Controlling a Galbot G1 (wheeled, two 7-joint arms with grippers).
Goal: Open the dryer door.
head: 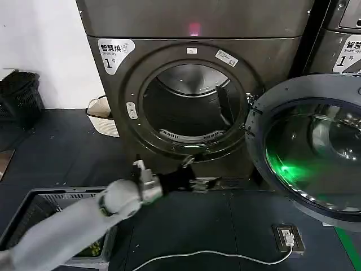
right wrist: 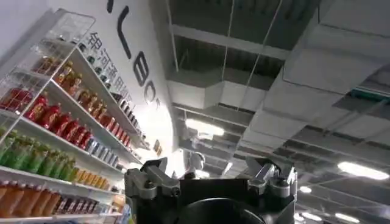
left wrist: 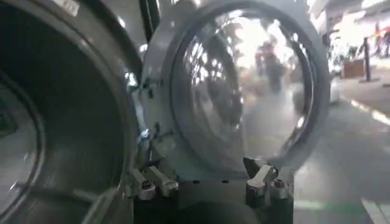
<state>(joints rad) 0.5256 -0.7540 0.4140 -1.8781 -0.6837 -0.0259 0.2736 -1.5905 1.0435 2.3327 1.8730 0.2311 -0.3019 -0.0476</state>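
My head camera looks forward and down at the dryer [head: 194, 84] from a moderate distance. My left wrist camera sits very close, facing the open dryer door [left wrist: 244, 91] and the drum opening; both views share these. My right wrist camera points upward at store shelves [right wrist: 55, 115] and the ceiling [right wrist: 274, 73].

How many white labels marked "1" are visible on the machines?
2. One label sits at the upper left of the dryer front; the second label is on the neighbouring machine at the right edge, partly cut off. Others may be hidden.
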